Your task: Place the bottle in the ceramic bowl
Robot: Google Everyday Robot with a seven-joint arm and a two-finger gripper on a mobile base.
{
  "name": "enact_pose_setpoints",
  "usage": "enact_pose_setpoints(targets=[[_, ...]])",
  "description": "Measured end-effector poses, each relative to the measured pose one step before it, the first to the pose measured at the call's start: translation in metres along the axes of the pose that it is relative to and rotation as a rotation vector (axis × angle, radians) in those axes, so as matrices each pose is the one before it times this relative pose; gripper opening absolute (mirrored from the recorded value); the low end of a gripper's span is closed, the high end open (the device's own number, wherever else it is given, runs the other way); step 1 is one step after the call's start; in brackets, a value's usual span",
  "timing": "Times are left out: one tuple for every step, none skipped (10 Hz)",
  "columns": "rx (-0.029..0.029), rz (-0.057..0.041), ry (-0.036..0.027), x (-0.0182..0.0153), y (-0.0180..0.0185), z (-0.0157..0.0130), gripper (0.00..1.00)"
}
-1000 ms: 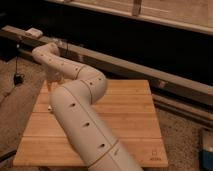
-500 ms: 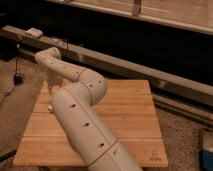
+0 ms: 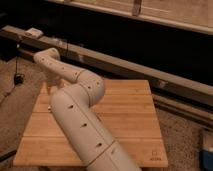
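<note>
My white arm [image 3: 80, 110] reaches from the lower middle across the wooden table [image 3: 130, 115] and bends down at the table's far left corner. My gripper [image 3: 49, 89] hangs there below the wrist, low over the table's left edge, mostly hidden by the arm. The bottle and the ceramic bowl do not show; they are hidden or out of view.
A long dark rail [image 3: 125, 62] runs behind the table with a small pale object [image 3: 34, 32] on its left end. A black item with a cable [image 3: 18, 78] lies on the carpet at left. A blue-and-white object [image 3: 207, 150] stands at the lower right.
The wrist end of my arm has shifted slightly to the right and down at the table's far left corner. Nothing else has moved.
</note>
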Motion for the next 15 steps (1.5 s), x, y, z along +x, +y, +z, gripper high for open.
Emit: enact_pose_setpoints(targets=[[0.00228,-0.00470,0.00017,-0.00033,0.00323,0.00004,0.65],[0.00462,-0.00455,0.00098,-0.00048,0.00272,0.00133,0.65],[0.00369,-0.00167,-0.00004,-0.00091,0.00191,0.00112,0.65],[0.00668,0.00041,0.00287,-0.00084,0.00124,0.00393,0.65],[0.00393,0.00217,0.00169,-0.00076,-0.00037,0.00256,0.65],[0.00502,0.00386,0.00197,-0.00101,-0.00225,0.00354,0.65],[0.00327,0.00295,0.00143,-0.00047,-0.00229,0.00219,0.65],[0.00401,0.00520,0.00087,-0.00001,-0.00231,0.00118,0.65],[0.00418,0.00487,0.00184,0.00036,-0.00229,0.00184,0.65],[0.00487,0.00401,0.00277,0.00077,-0.00264,0.00239,0.65],[0.00456,0.00338,-0.00184,-0.00042,-0.00242,0.00128,0.65],[0.00753,0.00398,-0.00084,0.00021,-0.00167,0.00266,0.65],[0.00525,0.00022,-0.00027,0.00034,-0.00088,0.00229,0.65],[0.00471,-0.00465,-0.00133,0.00210,0.00117,0.00274,0.59],[-0.00371,-0.00328,-0.00055,0.00188,0.00044,0.00177,0.51]])
